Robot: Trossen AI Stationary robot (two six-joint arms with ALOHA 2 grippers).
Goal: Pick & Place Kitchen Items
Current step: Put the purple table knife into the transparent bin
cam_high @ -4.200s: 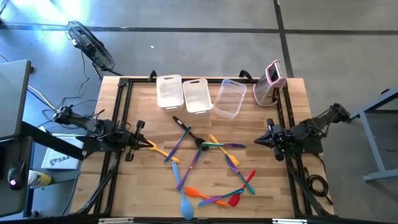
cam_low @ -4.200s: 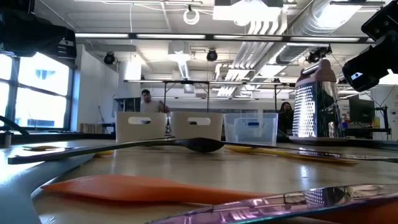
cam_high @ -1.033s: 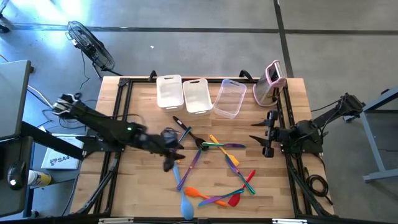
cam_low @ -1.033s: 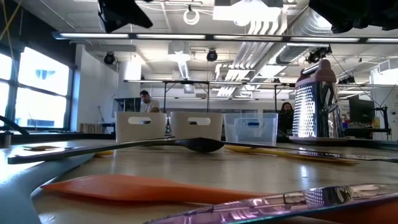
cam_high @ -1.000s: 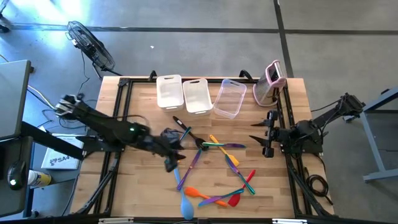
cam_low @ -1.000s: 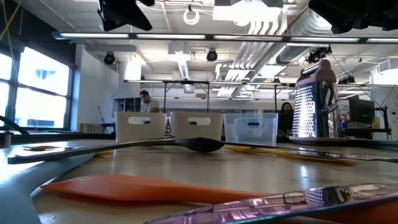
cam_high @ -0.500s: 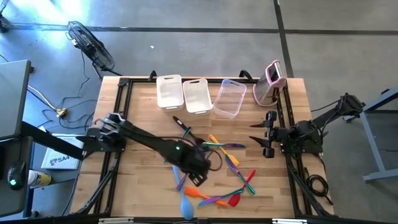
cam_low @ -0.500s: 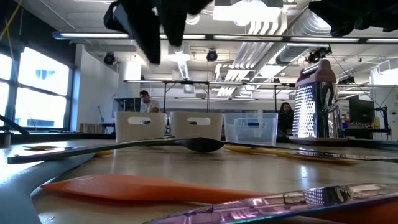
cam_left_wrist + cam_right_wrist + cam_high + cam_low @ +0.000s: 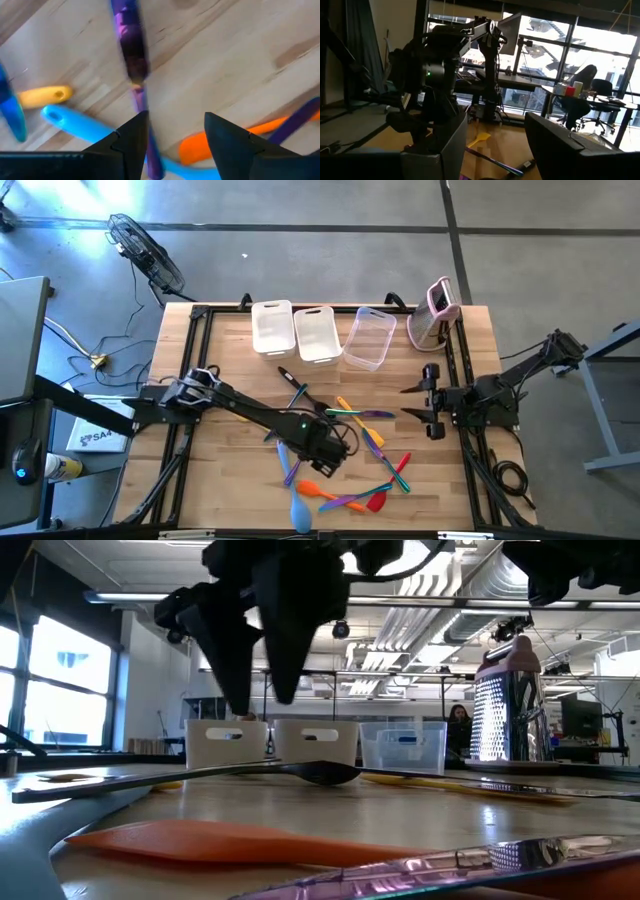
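Observation:
Several slim utensils lie flat and crossed on the wooden table's middle and near part: a purple one (image 9: 305, 442) (image 9: 131, 47), an orange spatula (image 9: 316, 491) (image 9: 210, 144), a light blue one (image 9: 298, 506) (image 9: 75, 124), a yellow handle (image 9: 45, 95), a red one (image 9: 401, 471) and a black slotted turner (image 9: 298, 389). My left gripper (image 9: 325, 458) (image 9: 262, 690) hangs open above them, pointing down and clear of the table, with utensils between its fingers in its wrist view (image 9: 175, 142). My right gripper (image 9: 411, 402) (image 9: 495, 150) waits open at the table's right edge, pointing level.
Three rectangular tubs (image 9: 272, 327) (image 9: 317, 333) (image 9: 369, 338) stand in a row along the far edge, with an upright pink-and-white grater (image 9: 437, 310) (image 9: 505, 705) at the far right. Bare wood lies at the table's left. People sit in the room beyond.
My left gripper has swung from the table's left toward its middle and near edge, has sunk lower over the utensils and has tipped over so that it points down. My right gripper has risen, turned and opened. The utensils have not moved.

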